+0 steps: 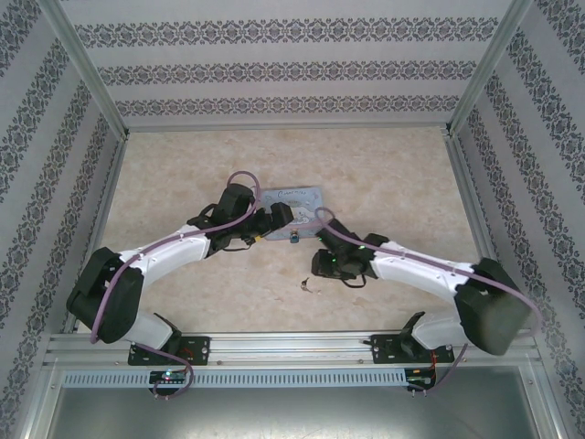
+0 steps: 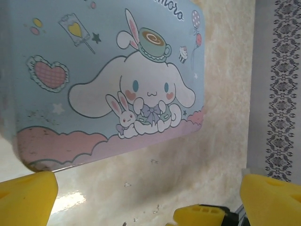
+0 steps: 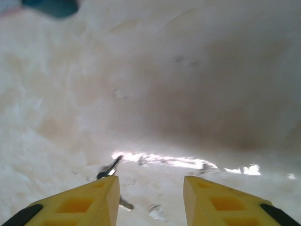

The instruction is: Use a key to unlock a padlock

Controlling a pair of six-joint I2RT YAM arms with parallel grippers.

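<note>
One key (image 3: 109, 169), just beside right gripper (image 3: 150, 184), jaws apart

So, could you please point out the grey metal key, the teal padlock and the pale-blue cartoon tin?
Grey metal key (image 3: 112, 165): right wrist view, blade.
Teal padlock (image 1: 294, 238): top view, body.
Pale-blue cartoon tin (image 2: 117, 70): left wrist view, lid.
</note>
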